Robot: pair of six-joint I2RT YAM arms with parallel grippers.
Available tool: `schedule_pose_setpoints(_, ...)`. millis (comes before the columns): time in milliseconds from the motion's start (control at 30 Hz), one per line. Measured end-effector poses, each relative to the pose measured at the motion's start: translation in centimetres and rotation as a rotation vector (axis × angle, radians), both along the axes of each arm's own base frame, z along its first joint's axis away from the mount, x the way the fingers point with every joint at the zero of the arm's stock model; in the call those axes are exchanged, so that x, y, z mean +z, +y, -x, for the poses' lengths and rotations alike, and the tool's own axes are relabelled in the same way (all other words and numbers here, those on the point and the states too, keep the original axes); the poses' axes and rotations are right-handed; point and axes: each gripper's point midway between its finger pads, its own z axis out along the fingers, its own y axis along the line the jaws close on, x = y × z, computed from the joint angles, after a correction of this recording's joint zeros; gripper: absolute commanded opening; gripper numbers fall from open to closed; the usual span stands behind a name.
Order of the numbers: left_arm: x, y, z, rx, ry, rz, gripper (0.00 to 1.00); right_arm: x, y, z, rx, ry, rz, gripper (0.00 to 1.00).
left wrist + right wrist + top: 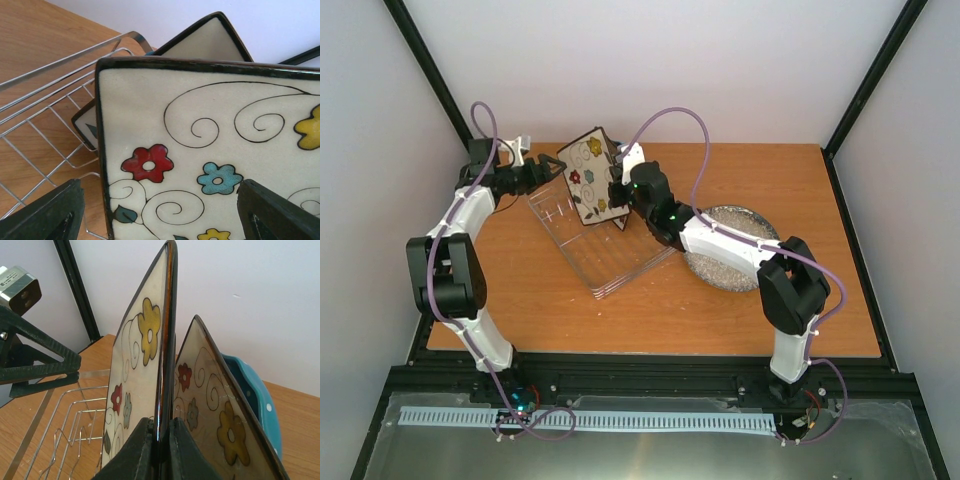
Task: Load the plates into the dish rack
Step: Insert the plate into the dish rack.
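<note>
I have the right hand (160, 440) pinching an upright flowered plate (145, 355) at the dish rack (610, 262), my left hand (160, 200) open beside it.

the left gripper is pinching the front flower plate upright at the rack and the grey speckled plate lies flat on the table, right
Wrong arm: the right wrist view shows the right gripper pinching the front flower plate by its edge, while the left gripper stands open facing it. The rest holds: plate upright at the dish rack, grey speckled plate flat on the table.
</note>
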Motion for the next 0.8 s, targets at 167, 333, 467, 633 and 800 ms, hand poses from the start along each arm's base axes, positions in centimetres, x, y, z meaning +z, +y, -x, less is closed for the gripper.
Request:
schedule_pose_setpoints(167, 0.3, -0.8, -0.1, -0.037, -0.019, 0.02, 0.88, 0.7, 0.0, -0.1, 0.003, -0.004, -0.006, 0.03)
schedule_pose_setpoints(333, -0.6, -1.2, -0.5, -0.054, -0.004, 0.029, 0.9, 1.8, 0.0, -0.4, 0.0, -0.018, -0.02, 0.03)
schedule_pose_setpoints(467, -1.7, -1.2, -1.1, -0.054, 0.018, 0.032, 0.9, 2.4, -0.1, -0.6, -0.002, -0.026, -0.029, 0.03)
schedule_pose_setpoints(633, -2.9, -1.4, -1.9, -0.072, 0.016, 0.05, 0.89, 2.6, -0.1, -0.6, 0.001, -0.028, -0.031, 0.03)
schedule_pose_setpoints(800, -1.9, -2.3, -2.0, -0.126, -0.02, 0.115, 0.89, 2.6, -0.1, -0.7, 0.007, -0.024, -0.03, 0.03)
